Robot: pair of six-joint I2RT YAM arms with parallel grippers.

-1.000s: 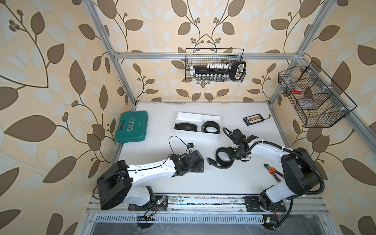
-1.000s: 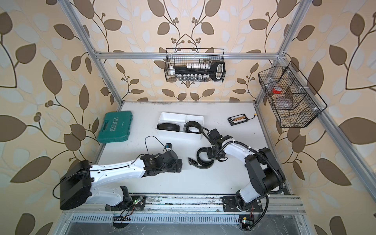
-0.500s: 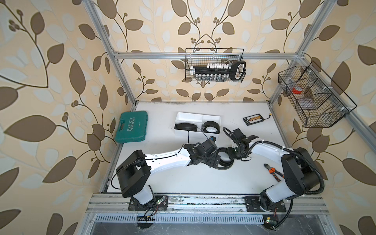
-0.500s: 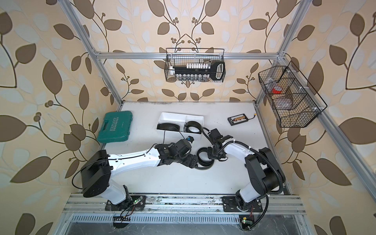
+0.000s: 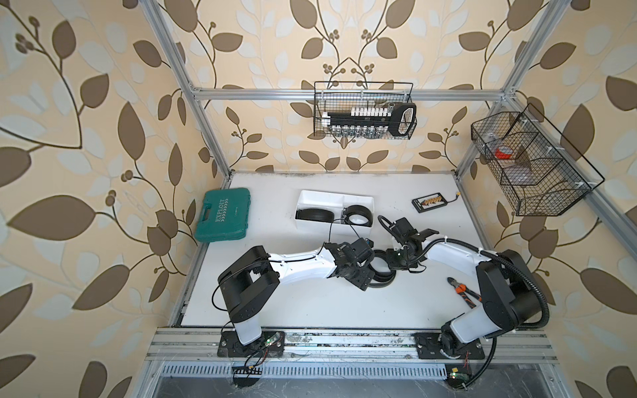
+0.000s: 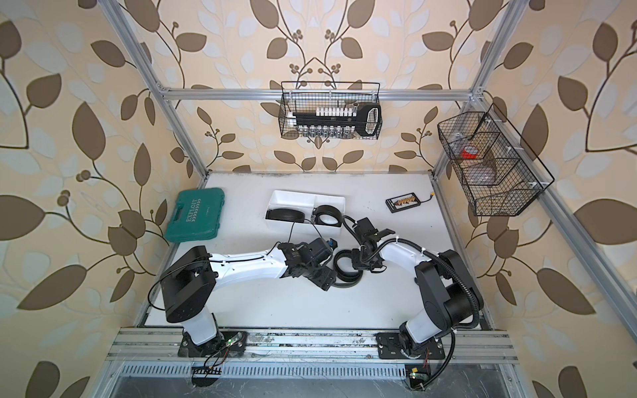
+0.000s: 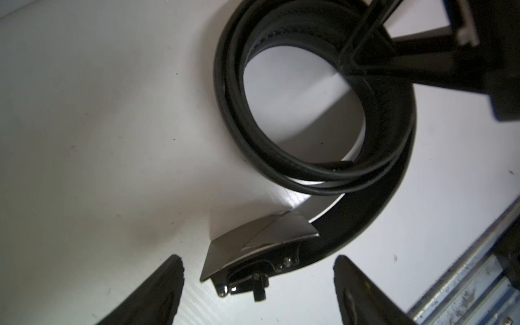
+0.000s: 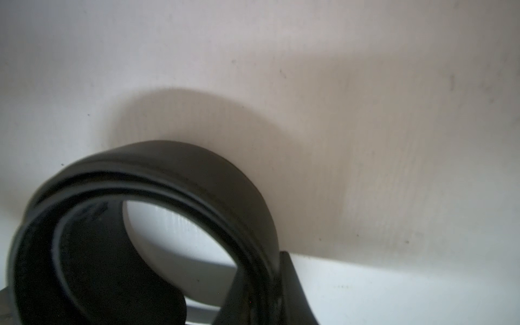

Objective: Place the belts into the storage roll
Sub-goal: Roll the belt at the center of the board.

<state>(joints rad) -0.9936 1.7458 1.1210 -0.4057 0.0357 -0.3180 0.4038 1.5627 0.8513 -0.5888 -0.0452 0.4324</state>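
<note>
Coiled belt [image 7: 230, 107] is being pinched by its wall between the right gripper's [image 8: 267, 289] closed jaws. Its buckle [image 7: 253, 247] is lying between the left gripper's [image 7: 257, 281] parted jaws, untouched. Risk: coil being sprung open if the buckle is being clipped off-centre.

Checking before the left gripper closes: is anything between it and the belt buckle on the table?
Nothing visible: the buckle lies bare between the left gripper's open fingers. The right gripper pinches the belt's coil elsewhere.

Left arm [image 5: 300, 267] extended low, left hand [image 5: 366, 281] fingers spread wide. Right arm [image 5: 451, 253] folded inward, right hand [image 5: 391, 263] fingers pinched close.
</note>
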